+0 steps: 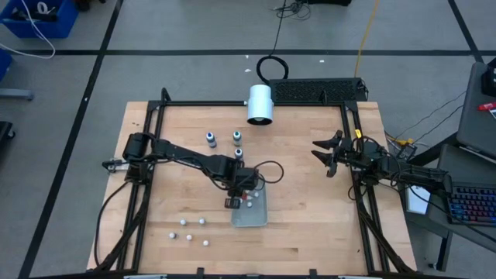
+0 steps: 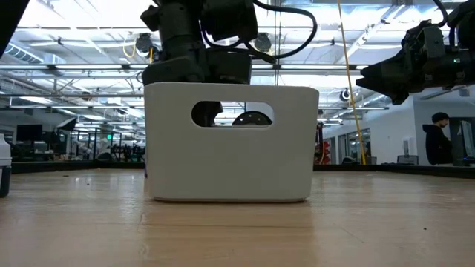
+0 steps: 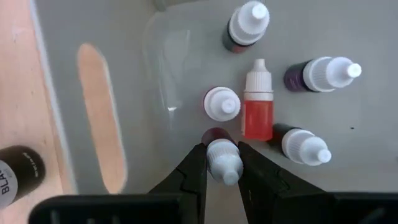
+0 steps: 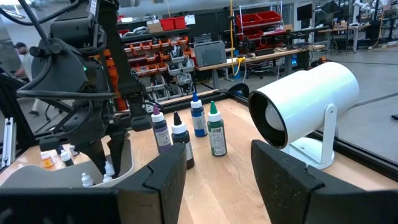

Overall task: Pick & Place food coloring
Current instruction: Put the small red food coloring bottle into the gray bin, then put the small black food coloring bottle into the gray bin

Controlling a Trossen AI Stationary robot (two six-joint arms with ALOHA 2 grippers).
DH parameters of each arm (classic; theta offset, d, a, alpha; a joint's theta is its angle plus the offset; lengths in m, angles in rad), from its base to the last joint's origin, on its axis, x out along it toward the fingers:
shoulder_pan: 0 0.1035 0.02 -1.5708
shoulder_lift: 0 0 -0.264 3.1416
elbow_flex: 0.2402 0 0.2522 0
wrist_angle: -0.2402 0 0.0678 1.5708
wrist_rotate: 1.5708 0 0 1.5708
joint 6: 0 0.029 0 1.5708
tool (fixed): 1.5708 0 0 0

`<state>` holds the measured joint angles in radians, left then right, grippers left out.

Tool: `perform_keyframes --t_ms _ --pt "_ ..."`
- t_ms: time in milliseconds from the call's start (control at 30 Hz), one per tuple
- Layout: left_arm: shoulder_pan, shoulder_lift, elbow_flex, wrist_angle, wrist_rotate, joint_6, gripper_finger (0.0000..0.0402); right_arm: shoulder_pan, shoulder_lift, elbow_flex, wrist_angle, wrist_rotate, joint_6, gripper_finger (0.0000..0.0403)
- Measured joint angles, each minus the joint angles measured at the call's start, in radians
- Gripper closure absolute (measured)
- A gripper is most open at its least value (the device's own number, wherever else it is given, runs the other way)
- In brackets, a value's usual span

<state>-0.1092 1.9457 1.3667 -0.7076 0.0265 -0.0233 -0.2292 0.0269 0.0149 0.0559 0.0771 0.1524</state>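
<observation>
My left gripper (image 3: pixel 222 177) reaches down into a pale grey bin (image 1: pixel 249 211), shut on a food coloring bottle (image 3: pixel 222 155) with a white cap and a dark red body. Several more white-capped bottles are in the bin, some upright (image 3: pixel 222 103), a red one (image 3: pixel 257 106) lying on its side. More food coloring bottles stand on their bases on the table beyond the bin: blue (image 4: pixel 198 118), green (image 4: pixel 216 132), purple (image 4: pixel 160 132) and black (image 4: pixel 181 142). My right gripper (image 4: pixel 217 171) hovers open over the table's right side (image 1: pixel 325 153), with nothing between its fingers. My left gripper pinches the bottle's white cap (image 3: pixel 224 163) between its two fingers, one on either side. The fingers come from above, pointing down into the bin. The bottle stays upright below them. Whether its base rests on the bin floor, I cannot tell.
A large white cylinder (image 1: pixel 260 103) on a stand sits at the table's far edge. Small white-capped bottles stand scattered near the front left. A black-labelled bottle (image 3: pixel 15 175) stands just outside the bin wall. In the low view the bin's wall (image 2: pixel 230 141) has an oval handle hole.
</observation>
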Motion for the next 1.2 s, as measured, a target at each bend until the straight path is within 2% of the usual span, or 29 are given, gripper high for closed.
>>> perform_keyframes --t_ms 233,400,533,700,900,1067,1200 --pt "-0.001 0.0 0.0 0.011 0.0 -0.039 0.0222 0.0 0.0 0.0 0.0 0.0 0.0 0.0234" --pt "-0.003 0.0 0.0 0.04 -0.001 -0.059 0.0185 0.0 0.0 0.0 0.0 0.0 0.0 0.0234" --pt "-0.004 0.0 0.001 0.054 -0.001 -0.062 0.0172 0.0 0.0 0.0 0.0 0.0 0.0 0.0234" --pt "-0.003 0.0 0.046 -0.018 -0.003 -0.061 0.0168 0.0 0.0 0.0 0.0 0.0 0.0 0.0234" --pt "-0.004 -0.001 0.151 -0.197 -0.034 -0.09 0.0167 0.0 0.0 0.0 0.0 0.0 0.0 0.0234" --pt "-0.042 -0.002 0.183 -0.409 0.018 -0.239 0.0167 0.0 0.0 0.0 0.0 0.0 0.0 0.0234" --pt "-0.121 -0.002 0.182 -0.6 0.032 -0.369 0.0167 0.0 0.0 0.0 0.0 0.0 0.0 0.0234"
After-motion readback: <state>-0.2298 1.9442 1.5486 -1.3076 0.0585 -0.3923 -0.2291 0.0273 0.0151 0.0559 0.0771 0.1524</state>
